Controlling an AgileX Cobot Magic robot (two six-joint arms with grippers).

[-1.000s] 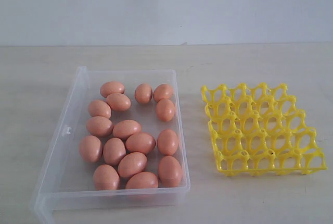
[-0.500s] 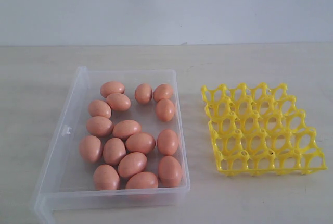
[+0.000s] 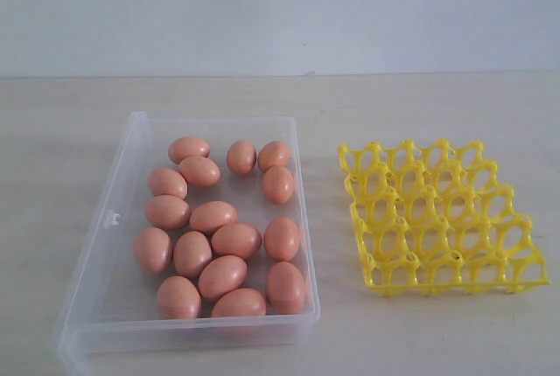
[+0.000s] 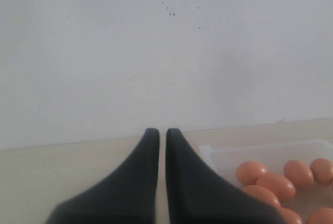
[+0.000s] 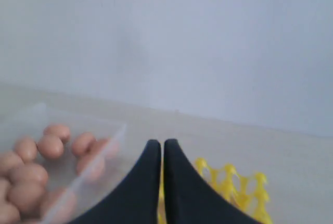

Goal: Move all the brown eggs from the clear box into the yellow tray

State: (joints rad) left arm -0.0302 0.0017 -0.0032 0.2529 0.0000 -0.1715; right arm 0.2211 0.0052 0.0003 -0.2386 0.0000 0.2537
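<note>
Several brown eggs (image 3: 213,216) lie loose in the clear box (image 3: 109,219) on the left of the table. To its right stands the yellow tray (image 3: 442,216), all its cups bare. Neither arm shows in the exterior view. In the left wrist view my left gripper (image 4: 158,131) is shut with nothing in it, and some brown eggs (image 4: 252,172) in a corner of the clear box (image 4: 218,156) lie beside it. In the right wrist view my right gripper (image 5: 158,143) is shut and holds nothing, with the clear box (image 5: 99,148) and its eggs (image 5: 50,146) on one side and the yellow tray (image 5: 234,182) on the other.
The pale wooden table (image 3: 411,105) runs back to a plain white wall (image 3: 280,9). A strip of bare table separates the box and the tray.
</note>
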